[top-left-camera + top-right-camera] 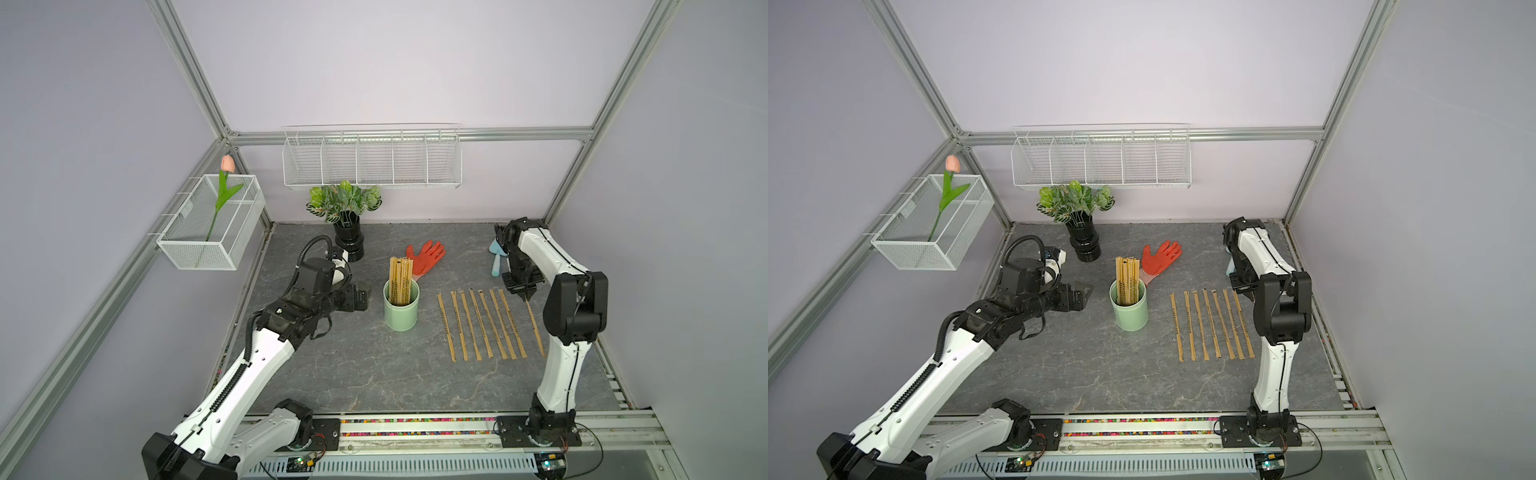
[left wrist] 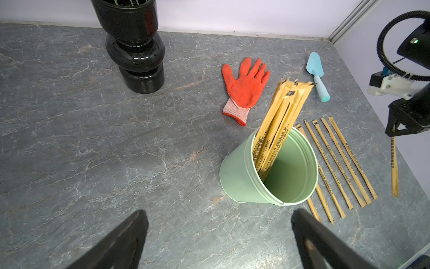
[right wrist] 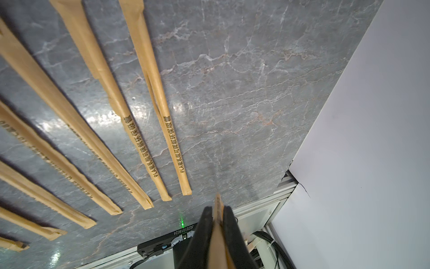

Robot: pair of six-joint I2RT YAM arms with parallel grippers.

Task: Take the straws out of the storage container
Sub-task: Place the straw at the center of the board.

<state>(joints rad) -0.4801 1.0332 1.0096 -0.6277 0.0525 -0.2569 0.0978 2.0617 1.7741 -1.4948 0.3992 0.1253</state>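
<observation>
1. Finds the storage container (image 1: 401, 322) upright near the middle of the table (image 1: 340, 374), apart from both arms.
2. Sees a bundle of straws (image 1: 400, 279) standing inside it, crowded to one side in the left wrist view (image 2: 279, 121), with tops well above the rim.
3. Counts a row of seven straws (image 1: 478, 324) lying flat on the table to the robot's right of the container, side by side and roughly parallel, apart from the cup.
4. Places the right pincer (image 1: 527, 296) just past the outer edge of that row, pointing down and closed narrow on the upper end of a single straw (image 1: 536, 328).
5. Confirms that grip in the right wrist view (image 3: 217, 223), with the tan wrapper pinched between the two dark fingers (image 3: 204, 233).
6. Follows the single straw slanting down beside the row toward the near edge of the table; cannot tell contact between its lower tip and the table.
7. Finds the left pincer (image 2: 218, 233) spread wide and holding nothing, beside the container on the robot's left, near but not touching.
8. Notes an orange glove (image 1: 426, 257) behind the container, a black vase (image 1: 349, 243) at the back left and a blue trowel (image 2: 317, 76) at the back right.
</observation>
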